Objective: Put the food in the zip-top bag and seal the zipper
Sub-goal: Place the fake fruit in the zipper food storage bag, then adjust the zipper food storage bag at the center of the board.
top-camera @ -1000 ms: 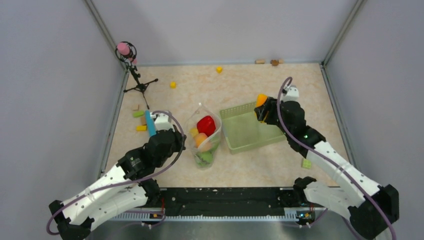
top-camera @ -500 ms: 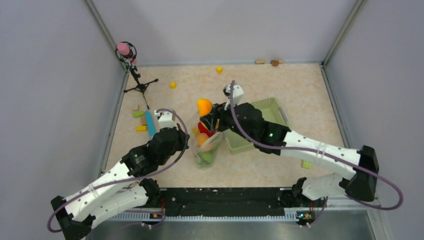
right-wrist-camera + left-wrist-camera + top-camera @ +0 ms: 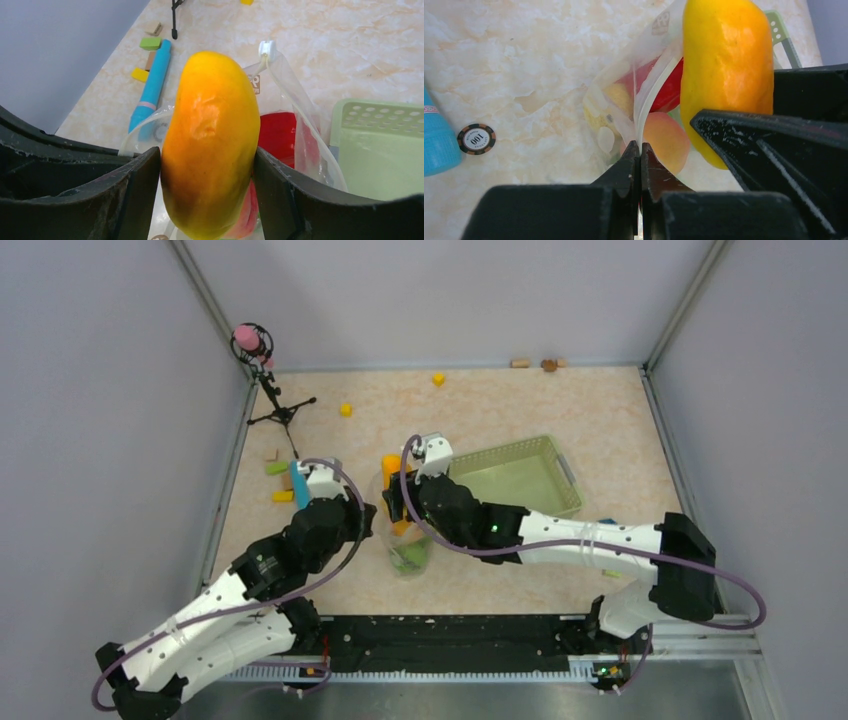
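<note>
The clear zip-top bag [image 3: 408,558] lies mid-table with its mouth open toward the far side. It holds a red toy [image 3: 669,97], a peach one [image 3: 670,142], a yellow one [image 3: 620,97] and green ones [image 3: 410,554]. The whitish zipper [image 3: 650,87] runs along its mouth and also shows in the right wrist view [image 3: 296,109]. My left gripper [image 3: 640,146] is shut on the bag's mouth edge. My right gripper [image 3: 206,165] is opening to let go of a yellow-orange mango [image 3: 210,140] held upright over the open mouth [image 3: 392,464].
The pale green basket [image 3: 505,452] stands just right of the bag, under my right arm. A blue tube [image 3: 298,485], a poker chip [image 3: 476,138] and small blocks [image 3: 278,468] lie left of the bag. A microphone stand [image 3: 270,390] stands at the far left, with yellow cubes [image 3: 345,409] nearby.
My right gripper has carried the mango left from over the basket to the bag's mouth. My left gripper has kept its hold on the bag's edge.
</note>
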Robot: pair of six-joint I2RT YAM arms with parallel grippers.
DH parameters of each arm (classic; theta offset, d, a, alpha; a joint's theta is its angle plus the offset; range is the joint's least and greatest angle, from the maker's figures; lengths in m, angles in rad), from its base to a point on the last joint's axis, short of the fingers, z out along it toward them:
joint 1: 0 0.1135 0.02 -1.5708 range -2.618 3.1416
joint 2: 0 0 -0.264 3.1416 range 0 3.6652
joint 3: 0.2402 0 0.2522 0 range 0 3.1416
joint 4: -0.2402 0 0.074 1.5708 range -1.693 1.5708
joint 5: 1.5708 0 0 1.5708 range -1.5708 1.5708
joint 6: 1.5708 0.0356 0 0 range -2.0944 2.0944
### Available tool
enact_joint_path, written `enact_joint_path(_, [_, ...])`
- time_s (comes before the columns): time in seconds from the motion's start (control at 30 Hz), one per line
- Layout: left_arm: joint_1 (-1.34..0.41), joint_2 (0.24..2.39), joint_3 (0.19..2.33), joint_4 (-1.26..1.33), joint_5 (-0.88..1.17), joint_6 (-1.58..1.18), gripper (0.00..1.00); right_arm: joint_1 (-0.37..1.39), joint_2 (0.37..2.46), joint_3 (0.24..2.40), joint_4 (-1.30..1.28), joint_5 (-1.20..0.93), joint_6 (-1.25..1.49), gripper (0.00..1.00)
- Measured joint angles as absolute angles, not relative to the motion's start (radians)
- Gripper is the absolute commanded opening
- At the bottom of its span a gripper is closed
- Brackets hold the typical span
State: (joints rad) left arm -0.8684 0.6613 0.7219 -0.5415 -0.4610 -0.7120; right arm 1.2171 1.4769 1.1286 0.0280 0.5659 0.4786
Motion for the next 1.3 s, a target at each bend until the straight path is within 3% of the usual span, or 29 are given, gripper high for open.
enact_joint_path(0.07, [-0.868,0.648,0.722,-0.542,-0.461,-0.712,0.0,1.234,1.477,1.129,0.03,0.575,0.464,0.79])
enact_joint_path(0.13, [-0.868,0.637,0.722,-0.542,-0.46,-0.712,0.0,1.25,1.477,1.129,0.032,0.57,0.448,0.97])
enact_joint_path(0.17, [-0.868,0.635,0.722,-0.542,-0.46,-0.712,0.0,1.255,1.477,1.129,0.035,0.567,0.445,0.99])
enact_joint_path(0.37, [-0.868,0.607,0.722,-0.545,-0.46,-0.714,0.0,1.263,1.429,1.098,0.067,0.512,0.439,0.99])
enact_joint_path(0.87, [-0.868,0.545,0.713,-0.616,-0.467,-0.907,0.0,1.28,1.058,0.805,0.234,0.306,0.43,0.99])
enact_joint_path(1.1, [-0.868,0.537,0.678,-0.566,-0.412,-0.966,0.0,1.648,1.14,0.717,0.287,0.598,0.197,0.99])
enact_joint_path(1.3, [-0.869,0.556,0.654,-0.515,-0.384,-1.012,0.0,1.678,1.338,0.768,0.322,0.772,0.069,0.97])
